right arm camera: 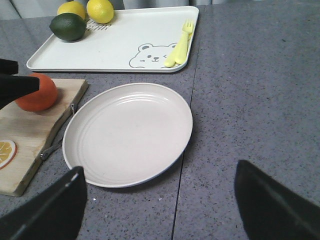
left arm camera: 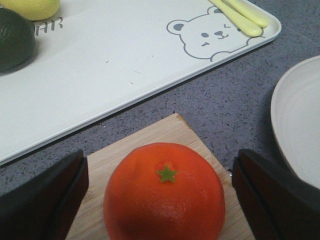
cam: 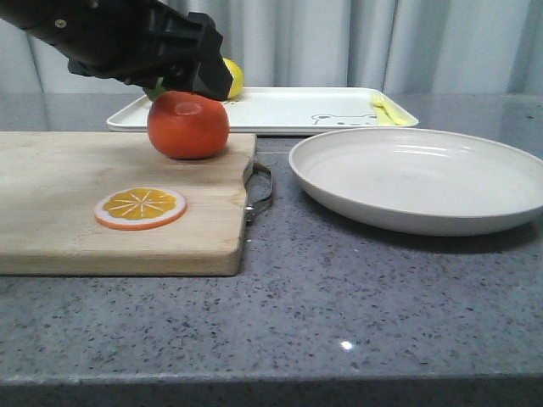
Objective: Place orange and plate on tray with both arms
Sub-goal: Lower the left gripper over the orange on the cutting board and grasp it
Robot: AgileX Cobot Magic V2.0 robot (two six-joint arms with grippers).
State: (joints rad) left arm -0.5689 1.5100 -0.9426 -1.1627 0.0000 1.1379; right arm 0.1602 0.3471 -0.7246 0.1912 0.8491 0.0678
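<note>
The orange (cam: 187,125) sits on the far right corner of the wooden cutting board (cam: 68,203). My left gripper (left arm camera: 160,195) is open, its fingers on either side of the orange (left arm camera: 164,192) with gaps on both sides; in the front view the arm hangs just above the fruit. The off-white plate (cam: 420,176) lies on the counter to the right, also in the right wrist view (right arm camera: 128,133). The white tray (cam: 280,110) with the bear drawing stands behind. My right gripper (right arm camera: 160,210) is open and empty, above the counter near the plate's front edge.
An orange slice disc (cam: 140,208) lies on the board. A lemon (cam: 231,78) sits on the tray's left end; the right wrist view shows two lemons (right arm camera: 100,10) and a dark green fruit (right arm camera: 68,26) there. Yellow cutlery (cam: 386,110) lies at the tray's right end.
</note>
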